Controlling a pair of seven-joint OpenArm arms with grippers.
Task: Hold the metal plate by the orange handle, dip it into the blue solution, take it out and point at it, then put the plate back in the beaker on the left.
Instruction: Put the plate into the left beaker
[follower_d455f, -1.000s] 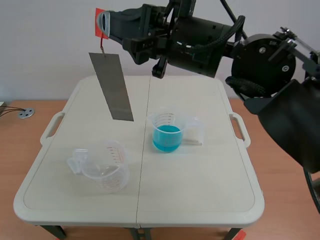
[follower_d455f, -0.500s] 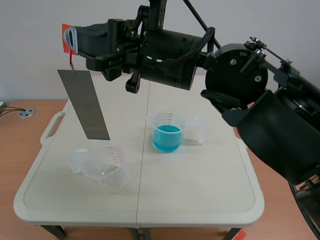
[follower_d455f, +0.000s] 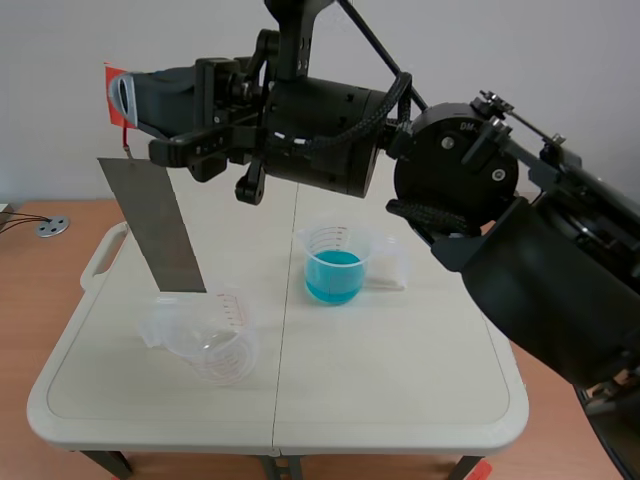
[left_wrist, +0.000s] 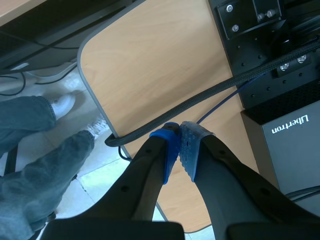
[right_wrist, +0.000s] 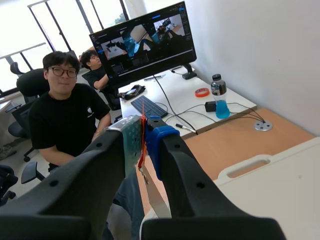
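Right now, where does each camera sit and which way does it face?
Scene view: between the arms, facing the white folding table; the right gripper hangs the grey metal plate near the empty clear beaker.
Left wrist view: behind the shut left gripper, facing a wooden desk.
Right wrist view: behind the right gripper, shut on the orange handle, facing a black monitor and seated people.
Shared: scene and right wrist views show handle, plate, table.

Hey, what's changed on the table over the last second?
The right end effector, still shut on the handle, swung the plate leftward and lower, away from the blue beaker. The plate's lower end now hangs just above the empty beaker. Both beakers stayed where they were.
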